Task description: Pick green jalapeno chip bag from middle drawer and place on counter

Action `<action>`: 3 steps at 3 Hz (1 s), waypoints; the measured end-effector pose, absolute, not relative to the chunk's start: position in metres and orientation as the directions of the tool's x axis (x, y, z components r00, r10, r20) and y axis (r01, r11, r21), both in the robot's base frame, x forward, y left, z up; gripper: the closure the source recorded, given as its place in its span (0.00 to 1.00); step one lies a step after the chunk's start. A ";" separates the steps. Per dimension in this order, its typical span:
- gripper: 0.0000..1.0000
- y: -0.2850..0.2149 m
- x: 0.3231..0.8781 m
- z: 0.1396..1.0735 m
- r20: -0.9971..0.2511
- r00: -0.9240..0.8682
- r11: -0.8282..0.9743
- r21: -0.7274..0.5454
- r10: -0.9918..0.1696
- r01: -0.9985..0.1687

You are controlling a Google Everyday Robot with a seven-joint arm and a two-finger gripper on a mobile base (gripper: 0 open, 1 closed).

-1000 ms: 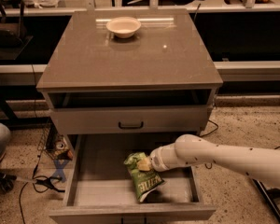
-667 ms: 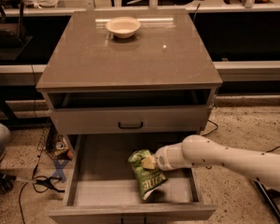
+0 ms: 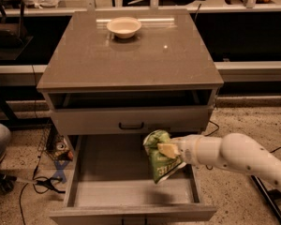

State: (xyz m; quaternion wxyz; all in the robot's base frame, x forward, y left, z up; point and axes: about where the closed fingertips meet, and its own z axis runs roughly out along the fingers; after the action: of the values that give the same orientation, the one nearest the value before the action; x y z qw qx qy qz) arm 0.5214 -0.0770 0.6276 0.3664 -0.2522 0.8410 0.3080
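Note:
The green jalapeno chip bag [image 3: 159, 159] hangs in the air above the right half of the open middle drawer [image 3: 107, 191], clear of its grey floor. My gripper [image 3: 167, 149] is shut on the bag's upper part, with the white arm reaching in from the right. The counter [image 3: 126, 55] is the glossy grey-brown slab on top of the cabinet, above and behind the bag.
A white bowl [image 3: 124, 26] sits at the back centre of the counter. A closed drawer front with a black handle [image 3: 131, 125] is just above the open drawer. Cables [image 3: 42, 182] lie on the floor at left. A shelf runs behind the cabinet.
The bag has been lifted off the drawer floor and now hangs from my gripper. Gripper and bag moved up and slightly right.

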 end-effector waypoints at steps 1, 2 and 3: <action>1.00 -0.125 0.514 0.679 -0.844 -0.519 0.702 0.286 -0.138 -0.652; 1.00 -0.178 0.497 0.722 -0.900 -0.428 0.731 0.238 -0.082 -0.640; 1.00 -0.177 0.497 0.719 -0.896 -0.436 0.732 0.242 -0.083 -0.637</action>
State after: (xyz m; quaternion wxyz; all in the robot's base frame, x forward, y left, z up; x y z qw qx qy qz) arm 0.4971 -0.1765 0.7187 0.4806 -0.2262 0.7967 0.2882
